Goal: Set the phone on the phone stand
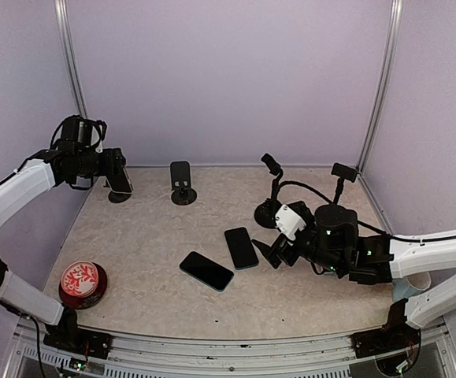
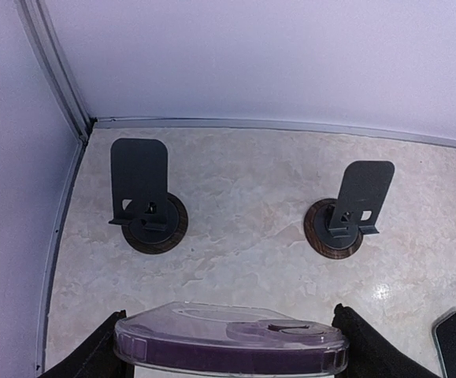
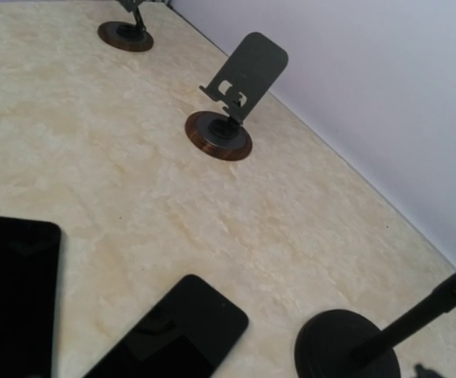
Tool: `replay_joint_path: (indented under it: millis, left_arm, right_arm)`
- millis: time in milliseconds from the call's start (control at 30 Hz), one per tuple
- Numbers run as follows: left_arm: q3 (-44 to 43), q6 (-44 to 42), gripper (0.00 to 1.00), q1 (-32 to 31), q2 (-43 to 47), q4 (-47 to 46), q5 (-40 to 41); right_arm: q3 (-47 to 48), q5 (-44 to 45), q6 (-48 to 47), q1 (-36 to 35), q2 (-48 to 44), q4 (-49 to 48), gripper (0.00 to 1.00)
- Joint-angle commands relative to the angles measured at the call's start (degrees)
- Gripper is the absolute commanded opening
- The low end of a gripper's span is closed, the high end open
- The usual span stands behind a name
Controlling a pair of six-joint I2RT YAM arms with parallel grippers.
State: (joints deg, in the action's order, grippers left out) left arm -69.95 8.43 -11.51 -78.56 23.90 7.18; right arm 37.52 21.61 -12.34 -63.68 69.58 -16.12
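Currently the left claw (image 1: 118, 179) sits in the upper left of the top view, clenched on a clear-cased phone (image 2: 229, 343). In the left wrist view this phone lies across the bottom edge of the frame, gripped between the two dark fingers (image 2: 87, 358). It is short of both stands and touches neither.

The first phone stand (image 2: 144, 197) is at centre left of the left wrist view, upright on a round brown base. The second phone stand (image 2: 352, 209) is at centre right, turned slightly away. Both stands carry no phone.

The right claw (image 1: 273, 252) is at centre right of the top view, well above the table (image 1: 149, 236). It is released. Just left of it a black phone (image 1: 241, 247) lies flat, and another black phone (image 1: 206, 270) lies flat lower left of that.

A black gooseneck holder (image 1: 270, 197) stands beyond the right claw. A red button (image 1: 82, 282) sits at lower left.
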Motion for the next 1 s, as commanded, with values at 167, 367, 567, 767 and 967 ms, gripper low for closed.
replay_joint_path:
  millis: [167,367,567,767,967]
  left_arm:
    - [-6.59,-1.41,0.59,3.34,-5.06,-2.96,0.78]
    - [-9.68,-2.19,0.59,5.23,-8.69,-2.21,0.85]
    - [-13.88,-2.79,0.59,7.31,-12.48,-0.95,1.24]
    - [-17.67,-3.14,0.58,8.99,-17.22,-0.12,0.85]
    - [-21.61,-2.97,0.58,9.84,-21.50,0.31,0.45]
  right_arm:
    - [-2.48,1.28,2.78,-0.04,-2.90,1.63,1.00]
    - [-4.55,1.90,3.67,-0.04,-4.96,2.17,1.00]
    - [-6.10,2.44,3.73,0.13,-6.84,1.96,1.00]
    - [-6.91,2.89,4.11,0.14,-8.82,2.62,1.00]
    - [-8.74,2.72,6.41,0.16,-11.93,3.37,1.00]
